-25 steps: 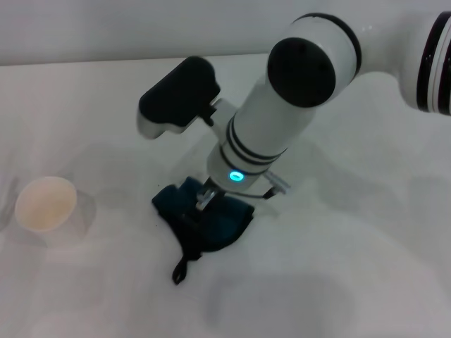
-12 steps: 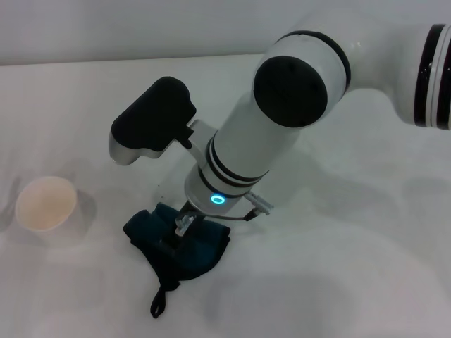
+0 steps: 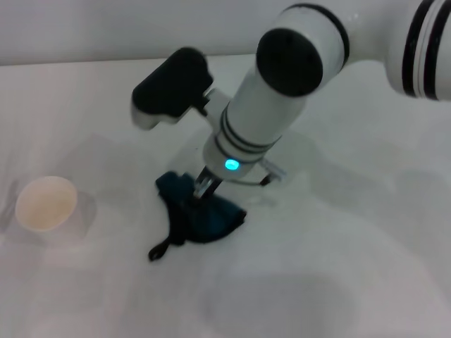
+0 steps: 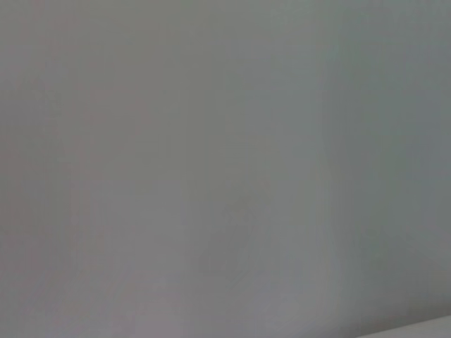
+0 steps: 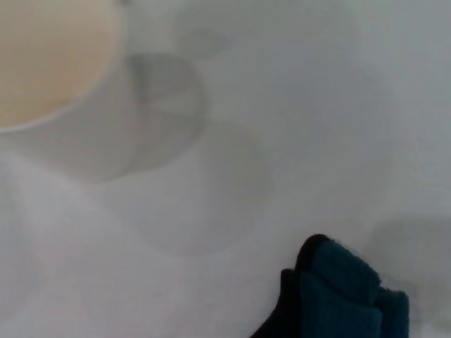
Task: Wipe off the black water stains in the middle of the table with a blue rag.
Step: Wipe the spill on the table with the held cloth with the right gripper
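One broad white matte table (image 3: 366, 282) spans the scene; on it lies one dark teal-blue soft cloth rag (image 3: 201, 211), bunched into a single bundle, with one thin black loop strap (image 3: 161, 250) trailing from it; one white paper cup (image 3: 46, 204) stands near the table's left side; one white robot arm with black bands (image 3: 282, 105) reaches in from the right, bearing one glowing blue indicator light (image 3: 230, 165); one gripper (image 3: 203, 190) meets the cloth, its fingers perhaps two, though hard to count.
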